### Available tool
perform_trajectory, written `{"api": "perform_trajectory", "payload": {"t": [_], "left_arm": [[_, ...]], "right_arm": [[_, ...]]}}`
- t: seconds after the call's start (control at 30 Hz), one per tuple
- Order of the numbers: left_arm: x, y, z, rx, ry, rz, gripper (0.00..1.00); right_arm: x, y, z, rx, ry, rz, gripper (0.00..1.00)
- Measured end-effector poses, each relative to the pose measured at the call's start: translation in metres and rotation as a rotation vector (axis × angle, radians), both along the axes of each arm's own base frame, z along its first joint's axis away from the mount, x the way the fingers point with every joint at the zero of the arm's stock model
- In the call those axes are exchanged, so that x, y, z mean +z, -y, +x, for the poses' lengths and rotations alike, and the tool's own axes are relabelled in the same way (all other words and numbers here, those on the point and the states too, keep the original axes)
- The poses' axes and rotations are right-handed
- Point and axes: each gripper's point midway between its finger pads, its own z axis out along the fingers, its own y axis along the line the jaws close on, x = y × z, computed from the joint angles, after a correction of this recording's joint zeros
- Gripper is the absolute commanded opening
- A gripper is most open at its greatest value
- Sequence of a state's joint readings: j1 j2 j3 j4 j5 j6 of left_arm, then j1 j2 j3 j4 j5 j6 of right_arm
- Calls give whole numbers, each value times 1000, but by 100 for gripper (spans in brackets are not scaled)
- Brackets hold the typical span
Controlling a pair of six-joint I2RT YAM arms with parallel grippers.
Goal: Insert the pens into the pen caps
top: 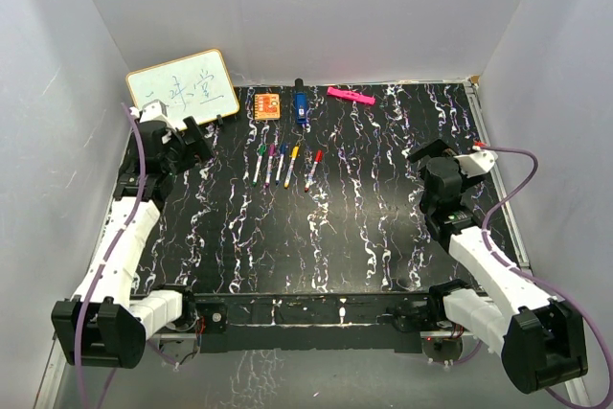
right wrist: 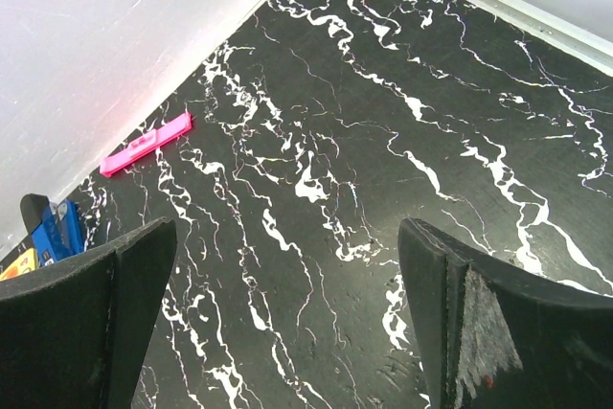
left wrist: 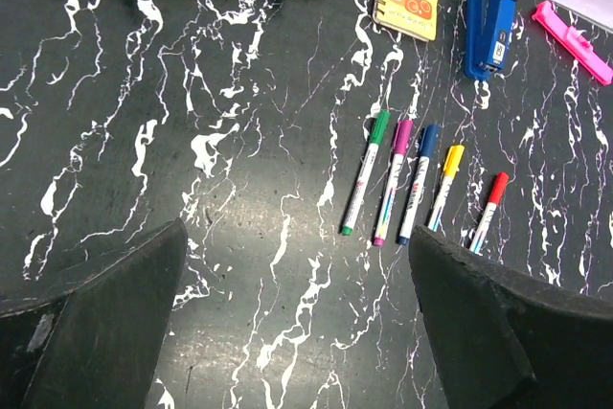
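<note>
The left gripper (left wrist: 297,227) hangs over the far-left part of the table (top: 364,237), fingers spread wide, holding nothing. To its right, five pens (left wrist: 419,182) lie side by side. Their long axes run near to far, and the coloured caps (left wrist: 428,133) on the far ends lean slightly right. The red pen (left wrist: 488,200) has its near tip at a finger's edge. Cap seating is unclear. The right gripper (right wrist: 287,222), well apart, gapes empty.

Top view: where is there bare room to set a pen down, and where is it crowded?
Bare: the wide patch of table between the pens and its near edge, and the stretch between the pens and the right gripper. Crowded: the back edge, with whiteboard, orange notepad, blue stapler and pink bar.
</note>
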State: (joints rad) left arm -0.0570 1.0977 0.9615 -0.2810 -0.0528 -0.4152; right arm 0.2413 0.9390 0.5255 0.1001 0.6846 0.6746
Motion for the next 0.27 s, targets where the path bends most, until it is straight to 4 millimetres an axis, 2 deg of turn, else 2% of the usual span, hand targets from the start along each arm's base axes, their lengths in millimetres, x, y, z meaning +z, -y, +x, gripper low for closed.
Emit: {"api": "perform_trajectory", "payload": {"t": [0.13, 0.27], "left_arm": [[6, -4, -5, 19, 16, 9, 98], [3, -8, -6, 37, 3, 21, 99]], "right_arm": [[-3, 0, 0, -2, -7, 4, 98], [-5, 0, 0, -2, -15, 2, 98]]}}
